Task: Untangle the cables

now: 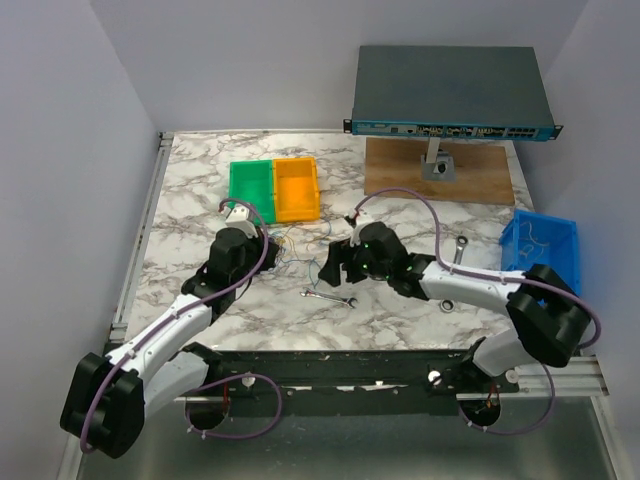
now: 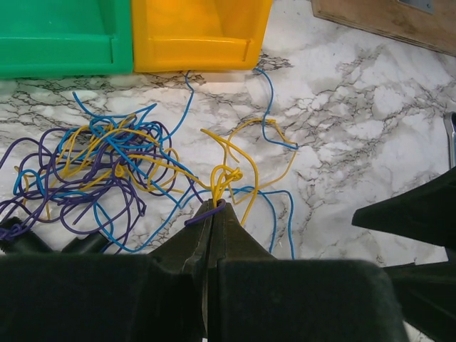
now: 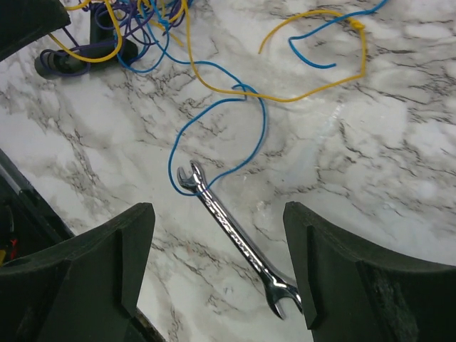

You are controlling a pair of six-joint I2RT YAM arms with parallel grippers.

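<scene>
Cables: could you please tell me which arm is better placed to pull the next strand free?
Right, probably: the right tool is open and empty above a loose blue strand, while the left tool is shut on the cables, anchoring them.

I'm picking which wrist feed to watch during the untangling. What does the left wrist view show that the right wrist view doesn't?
Left wrist only: the green bin, the orange bin, and the left gripper shut on a purple strand of the cables. Right wrist only: the wrench, framed by the fingers of the open right gripper, a blue loop by its head. Both: blue and yellow strands on the marble table.
</scene>
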